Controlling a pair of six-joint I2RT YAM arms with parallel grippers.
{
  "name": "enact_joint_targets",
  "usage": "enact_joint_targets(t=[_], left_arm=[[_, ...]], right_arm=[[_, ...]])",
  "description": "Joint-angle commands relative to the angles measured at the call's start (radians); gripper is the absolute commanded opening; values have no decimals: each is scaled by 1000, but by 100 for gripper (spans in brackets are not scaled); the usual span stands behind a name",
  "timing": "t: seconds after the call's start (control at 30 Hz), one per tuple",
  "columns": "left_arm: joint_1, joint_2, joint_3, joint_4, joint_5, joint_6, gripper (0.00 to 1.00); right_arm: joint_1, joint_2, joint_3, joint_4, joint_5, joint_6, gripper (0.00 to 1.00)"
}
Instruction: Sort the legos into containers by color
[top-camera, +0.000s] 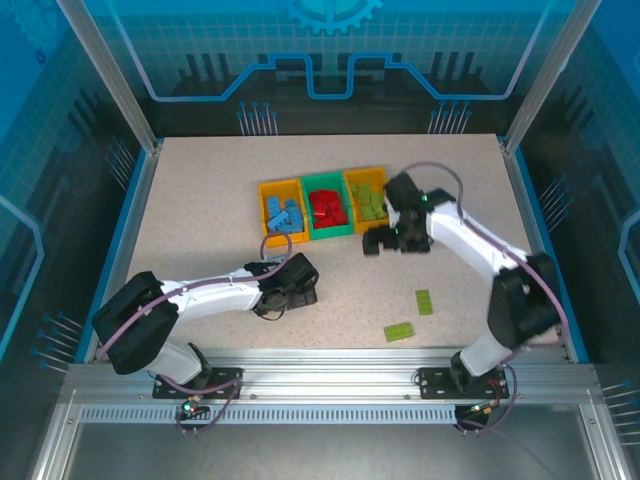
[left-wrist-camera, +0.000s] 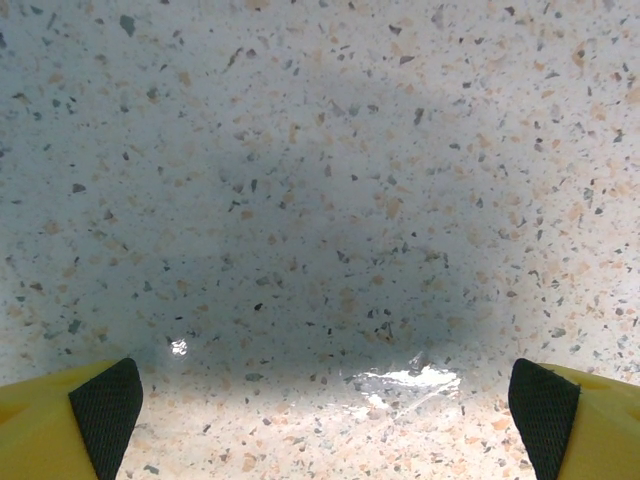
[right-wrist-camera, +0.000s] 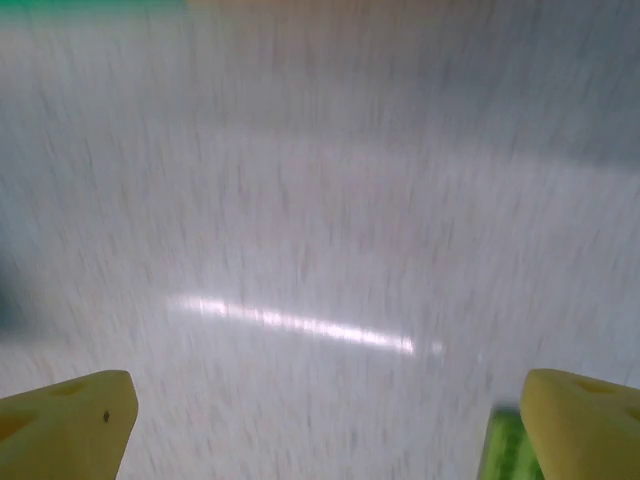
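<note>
Three containers stand in a row at the back middle. The left yellow bin holds blue legos, the green bin holds red legos, and the right yellow bin holds lime green legos. Two lime green legos lie loose on the table at the front right. My right gripper hangs open just in front of the right bin, with nothing between its fingers. A blurred green shape shows beside its right finger. My left gripper stands open low over bare table.
The speckled tabletop is bordered by a blue rim and glass walls. Both arms reach inward towards the middle, the left arm lying low across the front left.
</note>
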Motion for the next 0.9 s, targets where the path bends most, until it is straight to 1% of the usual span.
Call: enact_joint_targets(t=[0.0, 0.1, 0.2, 0.3, 0.37, 0.43, 0.53, 0.73, 0.8, 0.83, 0.87], left_arm=[[-8, 3, -2, 6, -6, -5, 99], [-8, 3, 2, 8, -5, -1, 99], [-10, 3, 4, 8, -6, 1, 99], [-11, 4, 7, 8, -4, 0, 99], [-12, 7, 6, 9, -5, 0, 99], [-11, 10, 8, 8, -2, 0, 99], [-12, 15, 9, 8, -2, -6, 99], [-13, 19, 13, 3, -2, -6, 99], [-13, 17, 13, 1, -5, -6, 99], [-13, 17, 13, -1, -4, -6, 99], [-12, 17, 14, -2, -4, -6, 99]], right_arm=[[90, -121, -206, -3, 13, 72, 100], [170, -217, -356, -6, 29, 173, 100], [219, -283, -458, 10, 28, 252, 100], [239, -326, -509, 18, 32, 281, 100], [248, -335, -513, 25, 29, 280, 100], [257, -324, -511, 39, 12, 281, 100], [296, -282, -505, 52, 11, 287, 99], [352, -151, -469, 46, 50, 292, 97], [353, -113, -462, 46, 66, 296, 93], [352, -101, -459, 47, 72, 292, 89], [355, -91, -451, 49, 76, 290, 82]])
